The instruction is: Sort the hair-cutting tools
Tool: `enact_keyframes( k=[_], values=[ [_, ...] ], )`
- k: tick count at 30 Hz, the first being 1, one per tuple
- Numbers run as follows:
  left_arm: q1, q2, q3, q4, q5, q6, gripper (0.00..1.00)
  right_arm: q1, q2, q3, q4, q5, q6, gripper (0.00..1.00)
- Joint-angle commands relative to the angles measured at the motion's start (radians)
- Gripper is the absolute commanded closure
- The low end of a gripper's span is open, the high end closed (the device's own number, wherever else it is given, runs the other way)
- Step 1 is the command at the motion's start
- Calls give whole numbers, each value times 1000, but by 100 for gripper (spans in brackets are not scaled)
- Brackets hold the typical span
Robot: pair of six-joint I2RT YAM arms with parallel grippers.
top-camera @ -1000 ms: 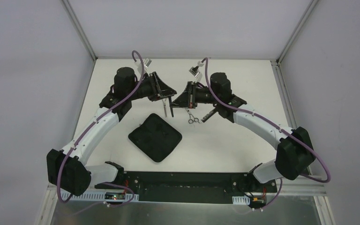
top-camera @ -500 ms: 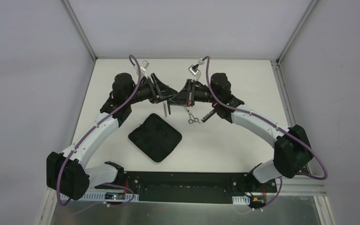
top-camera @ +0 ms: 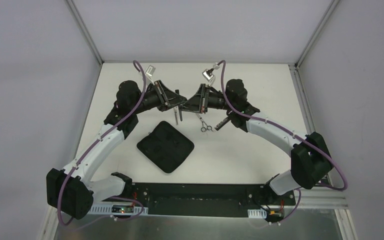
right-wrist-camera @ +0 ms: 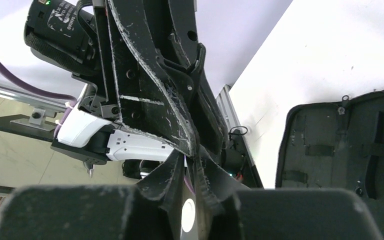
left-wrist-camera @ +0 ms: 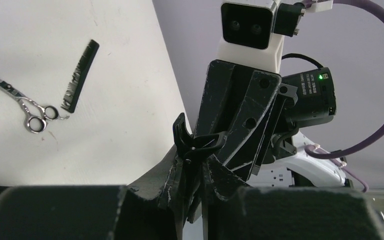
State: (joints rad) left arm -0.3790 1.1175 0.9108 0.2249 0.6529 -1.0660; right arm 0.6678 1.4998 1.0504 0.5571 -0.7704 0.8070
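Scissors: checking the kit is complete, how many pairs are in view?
1: silver ring-handled scissors on the white table beside the black comb; another may be hidden.

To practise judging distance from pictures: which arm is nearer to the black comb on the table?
Right. The right arm passes just beside the black comb at its wrist. The left arm lies farther off, on the other side of the silver scissors.
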Motion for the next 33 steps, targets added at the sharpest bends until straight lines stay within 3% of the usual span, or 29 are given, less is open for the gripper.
enact_keyframes(
  k=[1,3,7,8,13,21,33],
  values=[
    [-8,-65,21,-60,-82,46,100,-11,-18,-5,-19,57,-14,81],
    [-8,-80,55,-223,-188,92,100,7,-43,-1,-100,131,-116,62],
    [-9,-65,125,-460,-367,105,100,67,-94,7,-259,291,-208,55],
    [-9,-55,133,-480,-378,100,100,88,-106,13,-301,344,-344,52],
    [-30,-17,171,-571,-474,65,100,192,-124,62,-441,553,-502,51],
    [-32,27,200,-624,-546,11,100,406,-123,71,-449,897,-712,51],
    [-32,60,215,-622,-537,-16,100,449,1,156,-413,1000,-741,56]
  ],
)
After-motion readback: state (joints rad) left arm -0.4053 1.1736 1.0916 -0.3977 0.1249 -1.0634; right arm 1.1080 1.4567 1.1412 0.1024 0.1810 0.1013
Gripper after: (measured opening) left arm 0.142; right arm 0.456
